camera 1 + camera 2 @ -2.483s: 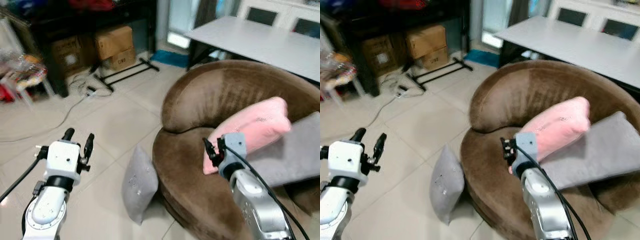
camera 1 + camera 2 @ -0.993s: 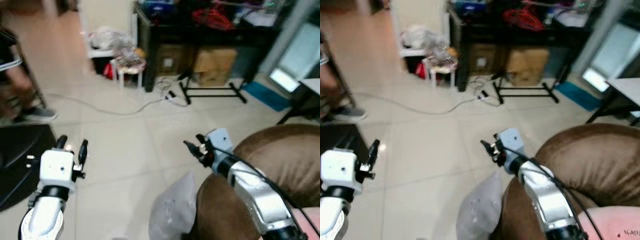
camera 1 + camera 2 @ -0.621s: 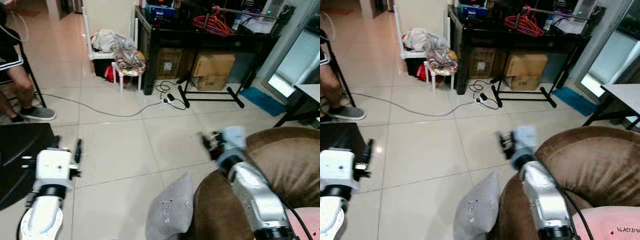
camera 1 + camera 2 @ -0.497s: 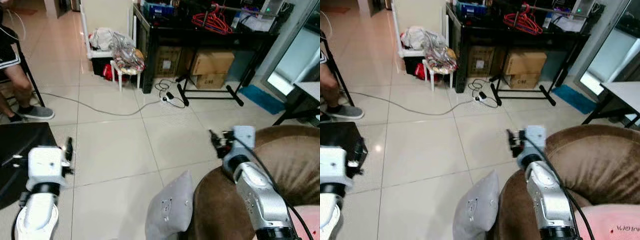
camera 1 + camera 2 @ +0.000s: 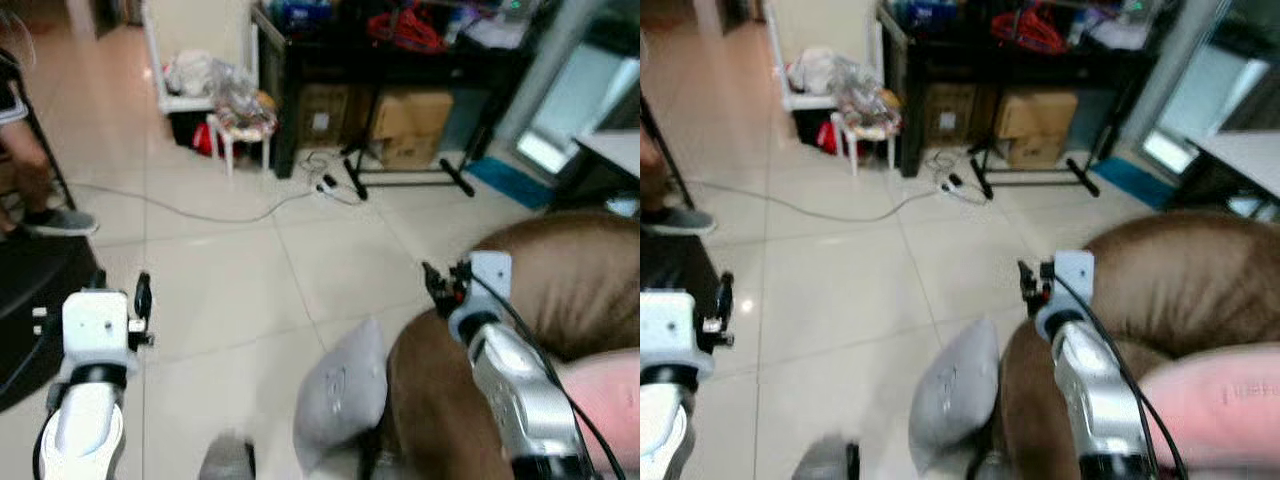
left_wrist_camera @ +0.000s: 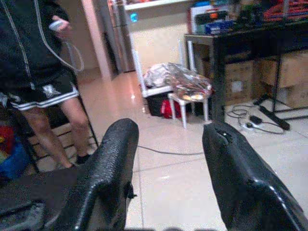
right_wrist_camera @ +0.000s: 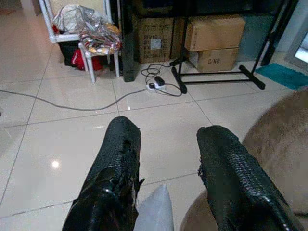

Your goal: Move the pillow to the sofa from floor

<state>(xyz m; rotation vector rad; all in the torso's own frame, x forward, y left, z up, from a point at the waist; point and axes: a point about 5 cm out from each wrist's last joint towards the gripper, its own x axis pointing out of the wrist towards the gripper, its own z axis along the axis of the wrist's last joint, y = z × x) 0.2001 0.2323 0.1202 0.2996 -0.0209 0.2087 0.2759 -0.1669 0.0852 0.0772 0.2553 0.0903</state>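
1. The right gripper is held with its fingers spread wide and nothing between them; it is raised above the sofa's front edge, just above the pillow.
2. The left gripper is likewise spread wide and empty, and is held over bare floor well apart from the pillow.
3. The grey pillow is seen standing on edge on the floor, leaned against the brown sofa's front edge.
4. A pink cushion is seen on the sofa at the right.
5. A grey cable is laid across the floor beyond the pillow; cardboard boxes are stacked under a black table, with a small white stool beside them.
6. A person's legs are seen at the far left, beside a black chair.
7. Both arms are extended forward, the right one over the sofa, the left one over the floor.
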